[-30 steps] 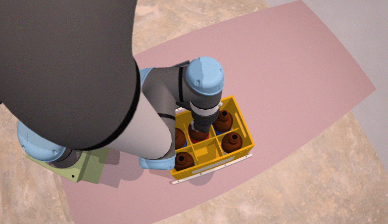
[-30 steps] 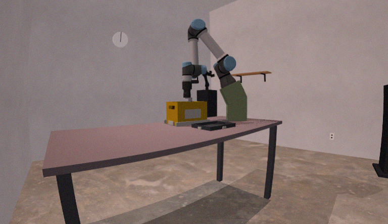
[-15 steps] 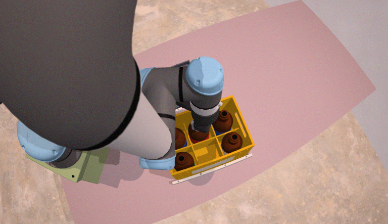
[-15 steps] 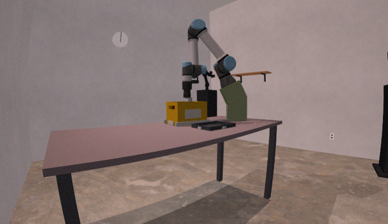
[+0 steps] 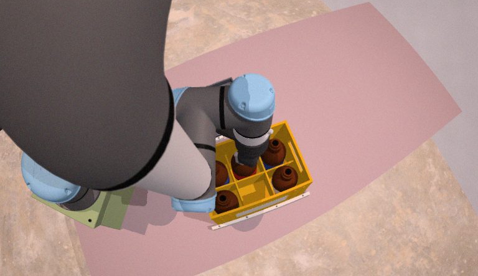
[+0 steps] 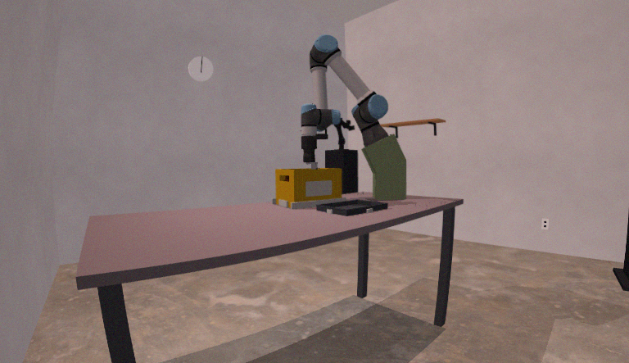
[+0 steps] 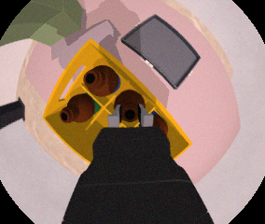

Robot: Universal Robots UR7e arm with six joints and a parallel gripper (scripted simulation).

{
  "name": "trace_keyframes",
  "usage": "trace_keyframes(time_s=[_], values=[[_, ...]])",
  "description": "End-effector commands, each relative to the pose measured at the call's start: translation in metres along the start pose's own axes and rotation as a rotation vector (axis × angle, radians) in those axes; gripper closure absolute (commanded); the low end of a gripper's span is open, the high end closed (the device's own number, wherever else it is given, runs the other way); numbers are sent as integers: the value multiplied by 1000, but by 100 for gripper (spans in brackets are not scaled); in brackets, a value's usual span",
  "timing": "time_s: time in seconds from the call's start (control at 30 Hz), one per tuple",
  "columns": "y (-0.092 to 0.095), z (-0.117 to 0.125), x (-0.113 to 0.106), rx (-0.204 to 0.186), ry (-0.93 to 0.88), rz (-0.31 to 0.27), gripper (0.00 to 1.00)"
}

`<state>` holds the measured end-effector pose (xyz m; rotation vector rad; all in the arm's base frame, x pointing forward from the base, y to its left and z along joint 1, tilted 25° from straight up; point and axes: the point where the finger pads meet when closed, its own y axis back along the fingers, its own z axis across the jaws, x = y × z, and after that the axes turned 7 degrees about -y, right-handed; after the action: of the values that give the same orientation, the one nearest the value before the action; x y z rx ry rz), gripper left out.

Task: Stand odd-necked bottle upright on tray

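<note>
A yellow crate (image 5: 261, 174) with six cells stands on the pink table and holds several brown bottles. My gripper (image 5: 246, 160) reaches straight down into the crate's middle back cell and is shut on the neck of the brown bottle (image 5: 243, 169) there, which stands on a red base. In the wrist view the two fingers flank that bottle's neck (image 7: 131, 112). Other bottles stand at the back right (image 5: 274, 151), front right (image 5: 284, 177), front left (image 5: 225, 200) and, partly hidden by the arm, back left (image 5: 220, 173). The dark tray (image 6: 351, 206) lies beside the crate (image 6: 308, 185), and also shows in the wrist view (image 7: 160, 50).
The middle front cell (image 5: 251, 190) of the crate has no bottle in it. The green robot base (image 6: 385, 169) and a black box (image 6: 341, 170) stand behind the crate. My arm hides much of the table's left side in the top view.
</note>
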<state>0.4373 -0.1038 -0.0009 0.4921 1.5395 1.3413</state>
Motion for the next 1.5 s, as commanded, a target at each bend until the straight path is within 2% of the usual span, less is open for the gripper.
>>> trace_keyframes(time_s=[0.0, 0.93, 0.97, 1.47], values=[[0, 1, -3, -2, -3, -4, 100], [0, 1, -3, -2, -3, -4, 100], [0, 1, -3, -2, -3, -4, 0], [0, 1, -3, -2, -3, -4, 0]])
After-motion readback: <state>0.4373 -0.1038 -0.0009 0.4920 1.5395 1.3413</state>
